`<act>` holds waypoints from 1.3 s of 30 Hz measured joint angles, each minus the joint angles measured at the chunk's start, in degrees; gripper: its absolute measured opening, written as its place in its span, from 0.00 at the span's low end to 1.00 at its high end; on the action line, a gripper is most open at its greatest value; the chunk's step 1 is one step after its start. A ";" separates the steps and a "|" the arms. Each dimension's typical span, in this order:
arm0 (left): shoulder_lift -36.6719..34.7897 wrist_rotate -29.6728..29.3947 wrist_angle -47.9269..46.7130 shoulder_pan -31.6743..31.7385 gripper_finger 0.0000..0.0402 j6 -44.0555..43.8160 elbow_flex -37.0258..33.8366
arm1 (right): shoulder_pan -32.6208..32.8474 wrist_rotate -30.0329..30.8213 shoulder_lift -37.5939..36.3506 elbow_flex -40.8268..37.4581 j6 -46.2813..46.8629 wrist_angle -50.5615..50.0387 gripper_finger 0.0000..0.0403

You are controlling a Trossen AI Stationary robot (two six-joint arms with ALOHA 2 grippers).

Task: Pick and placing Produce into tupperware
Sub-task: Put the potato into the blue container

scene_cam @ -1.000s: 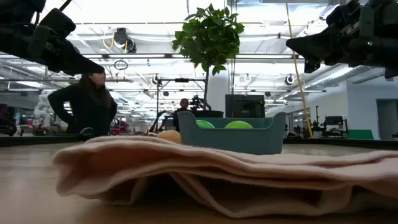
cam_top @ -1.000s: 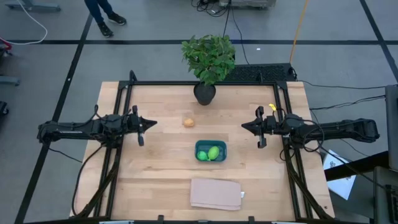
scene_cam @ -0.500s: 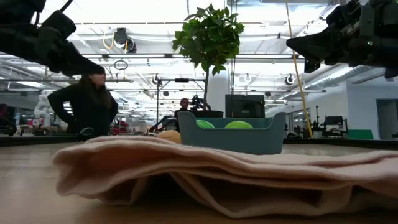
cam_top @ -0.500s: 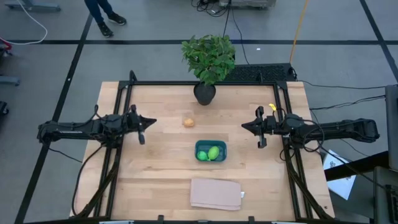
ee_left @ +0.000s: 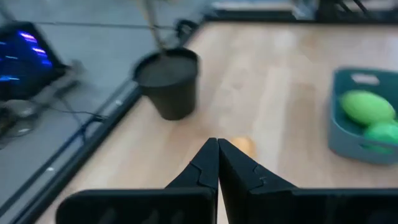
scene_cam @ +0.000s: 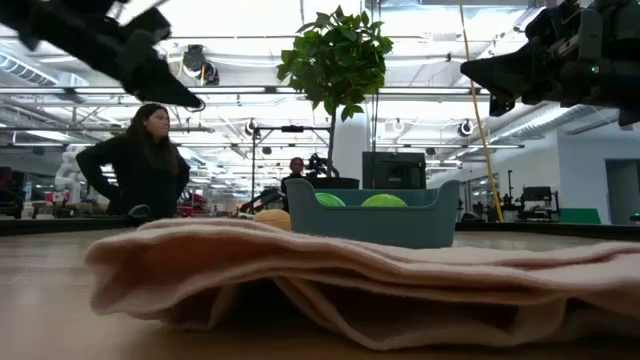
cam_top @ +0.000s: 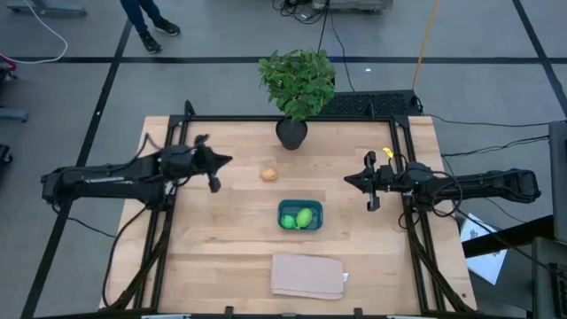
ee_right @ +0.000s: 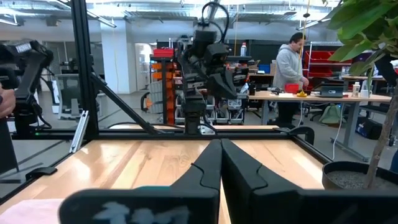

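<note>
The teal-blue tupperware (cam_top: 300, 215) sits mid-table with two bright green pieces (cam_top: 304, 217) inside; the low view shows their tops (scene_cam: 384, 200) above its wall (scene_cam: 375, 225). The orange-tan piece (cam_top: 268, 174) lies on the wood toward the far side, partly hidden behind my left fingers in the left wrist view (ee_left: 244, 144). My left gripper (cam_top: 228, 160) is shut and raised, left of the orange-tan piece. My right gripper (cam_top: 347, 181) is shut, hovering at the table's right.
A potted leafy plant (cam_top: 297, 84) stands at the far edge, its dark pot (ee_left: 167, 83) close to the orange-tan piece. A folded tan cloth pad (cam_top: 306, 276) lies near the front edge. A person (scene_cam: 140, 160) stands beyond the table. Black frame rails (cam_top: 168, 221) run along both sides.
My left gripper has swung toward the far edge and to the right, nearer the orange-tan piece, turning to point at it and rising in the low view. It has stayed shut. My right arm and the produce have kept still.
</note>
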 joint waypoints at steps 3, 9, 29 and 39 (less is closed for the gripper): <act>6.64 4.92 0.32 2.77 0.01 1.27 2.74 | 0.00 -0.01 0.01 0.00 0.00 -0.06 0.00; 19.83 9.06 2.07 5.77 0.00 2.27 7.46 | 0.00 -0.02 0.02 -0.02 0.00 -0.48 0.00; 43.14 16.87 -0.78 4.44 0.38 13.43 22.22 | 0.00 -0.02 0.02 -0.02 0.02 -2.68 0.00; 44.44 18.46 -2.20 4.93 0.83 10.06 23.27 | 0.02 -0.04 0.09 -0.04 0.00 -3.49 0.00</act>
